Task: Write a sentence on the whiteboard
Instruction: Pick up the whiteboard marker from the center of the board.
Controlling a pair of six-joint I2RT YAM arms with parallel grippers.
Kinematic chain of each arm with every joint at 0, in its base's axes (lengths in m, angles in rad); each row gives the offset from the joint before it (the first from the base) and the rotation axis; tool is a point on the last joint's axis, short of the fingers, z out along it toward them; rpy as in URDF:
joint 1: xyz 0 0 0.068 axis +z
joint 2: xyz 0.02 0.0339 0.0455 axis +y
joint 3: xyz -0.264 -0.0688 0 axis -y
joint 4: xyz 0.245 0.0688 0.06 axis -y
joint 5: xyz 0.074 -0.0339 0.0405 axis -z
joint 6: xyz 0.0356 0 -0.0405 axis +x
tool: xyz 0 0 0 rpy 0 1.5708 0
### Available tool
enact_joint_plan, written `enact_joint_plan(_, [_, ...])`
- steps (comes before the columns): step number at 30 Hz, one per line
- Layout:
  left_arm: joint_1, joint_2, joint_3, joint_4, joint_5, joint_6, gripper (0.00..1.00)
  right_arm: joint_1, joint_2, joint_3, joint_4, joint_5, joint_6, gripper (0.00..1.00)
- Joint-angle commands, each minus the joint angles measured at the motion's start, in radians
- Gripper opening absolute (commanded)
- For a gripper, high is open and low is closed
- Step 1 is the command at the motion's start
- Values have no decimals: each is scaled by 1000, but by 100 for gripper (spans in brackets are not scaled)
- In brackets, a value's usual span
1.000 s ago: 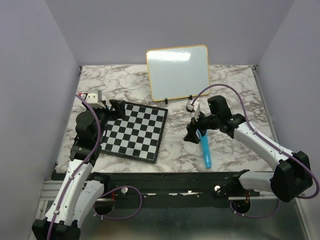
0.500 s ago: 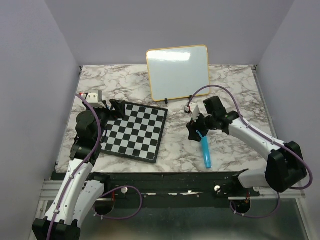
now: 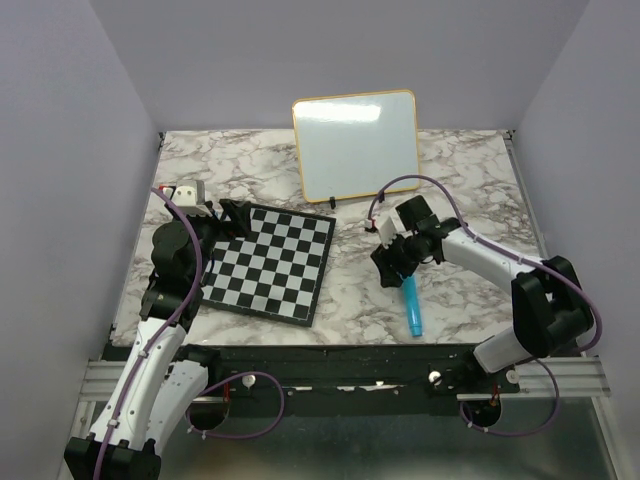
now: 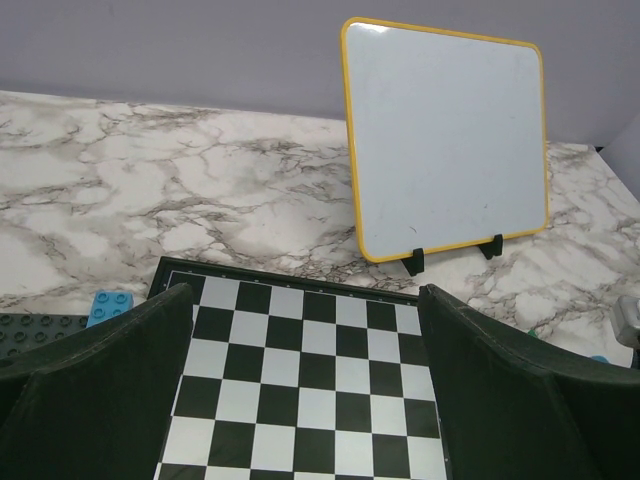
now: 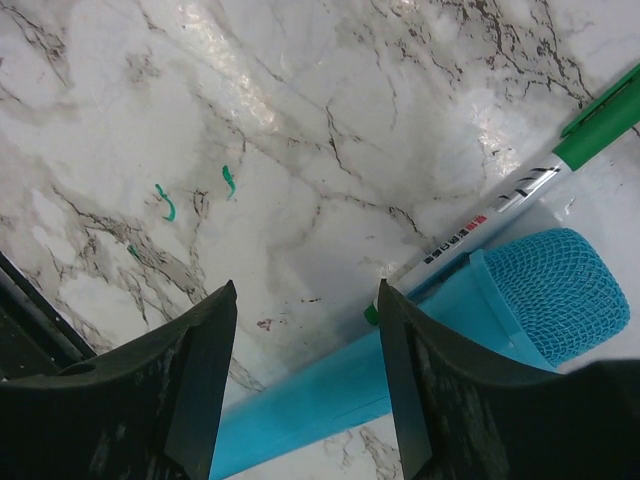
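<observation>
My right gripper [image 3: 392, 263] low over table [image 3: 470, 185], jaws apart, nothing held. Left gripper [image 4: 305, 295] spread wide above checkered board [image 3: 270, 260], empty. Whiteboard [image 3: 355, 145] upright at back, blank, on small feet: likely light, stiff, slick-faced; may tip under pen pressure, so brace by frame edge. Teal microphone [image 5: 560, 290] under my jaws. Marker [image 5: 490, 215] just beside it: thin, smooth, may roll; grip mid-barrel.
</observation>
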State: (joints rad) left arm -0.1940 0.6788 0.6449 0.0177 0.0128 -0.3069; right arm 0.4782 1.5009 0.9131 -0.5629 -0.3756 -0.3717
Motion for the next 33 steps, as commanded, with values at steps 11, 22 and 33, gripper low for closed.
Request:
enact_joint_plan(11, [-1,-21,2,11,26,2,99,0,58,27,1,199,51,66])
enact_joint_plan(22, [-2,-22,1,14,32,2,99,-3,120,66,38,213,88,62])
enact_joint_plan(33, [-2,-35,-1,21,56,2,99,-1,194,81,38,262,82,50])
